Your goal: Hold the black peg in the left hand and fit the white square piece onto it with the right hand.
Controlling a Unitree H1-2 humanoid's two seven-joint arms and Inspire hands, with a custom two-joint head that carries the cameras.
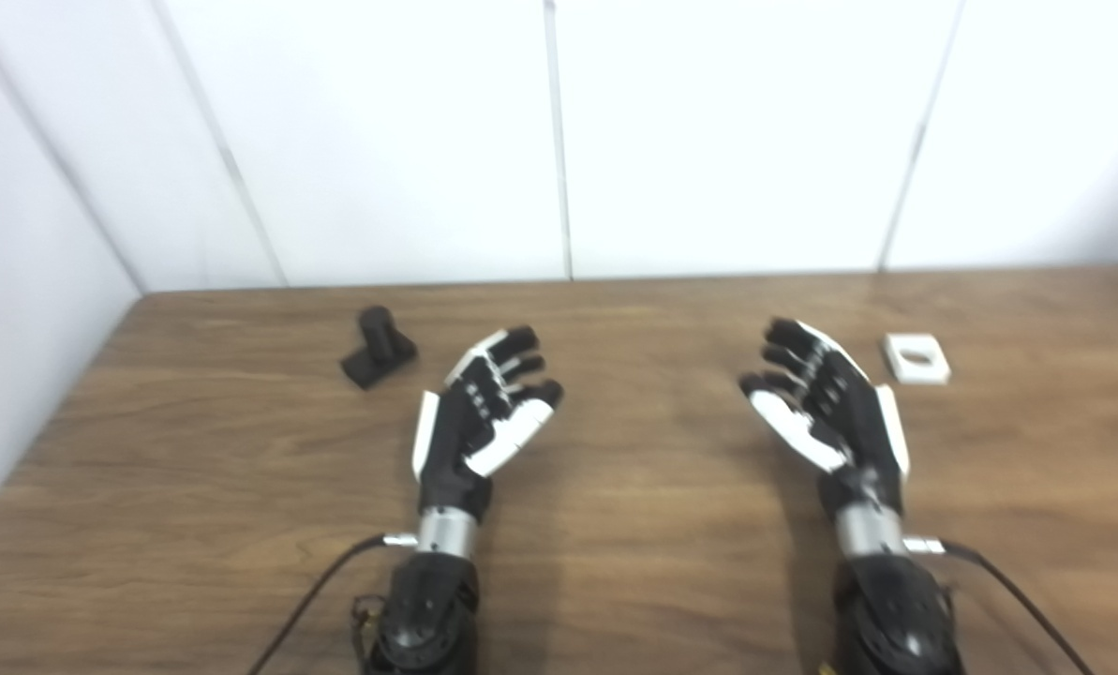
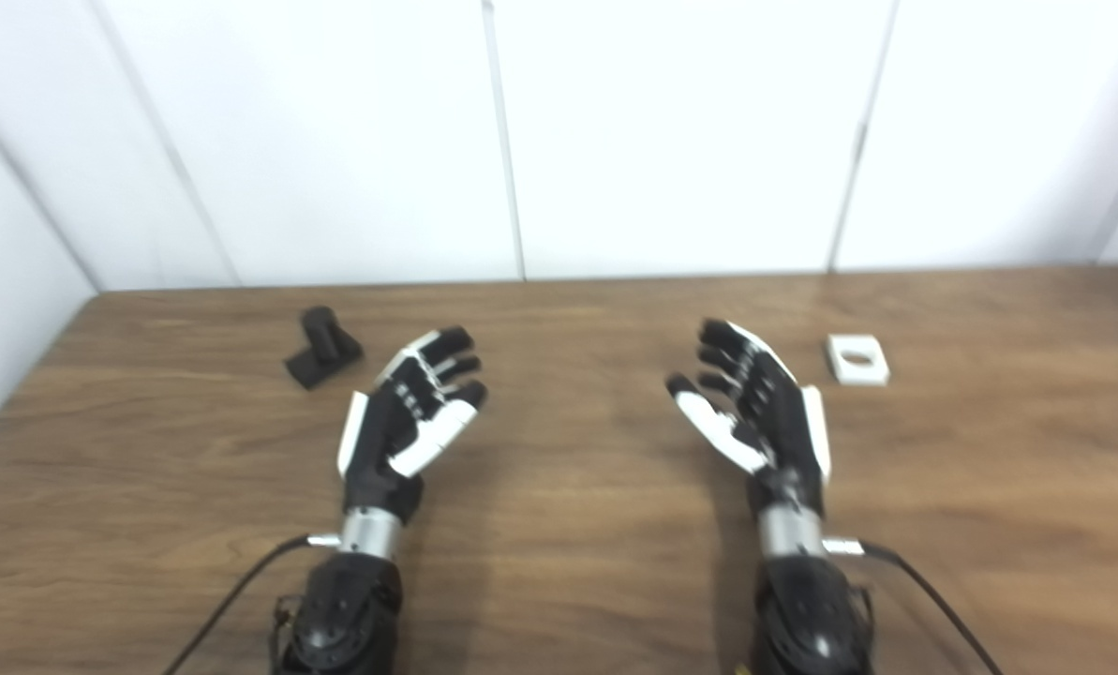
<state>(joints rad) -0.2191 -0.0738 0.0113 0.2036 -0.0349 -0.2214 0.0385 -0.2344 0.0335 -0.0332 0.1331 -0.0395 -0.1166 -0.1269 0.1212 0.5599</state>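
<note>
Both palms face inward, fingers spread, grasping nothing: left robot hand (image 1: 484, 412) near the black peg (image 1: 378, 348), right robot hand (image 1: 826, 403) near the white square piece (image 1: 916, 358) on the bench (image 1: 633, 525).

Peg (image 1: 378, 347) on table (image 1: 615, 562) far left; square piece (image 1: 916, 358) far right.

Both views were soft with blur, but the black peg (image 1: 378, 348) in the upper left of the frame still read as an upright cylinder on a flat base. Both forearms and their cables were cut off by the bottom edge. The worktop (image 1: 615, 562) ran past the lower and right edges.
</note>
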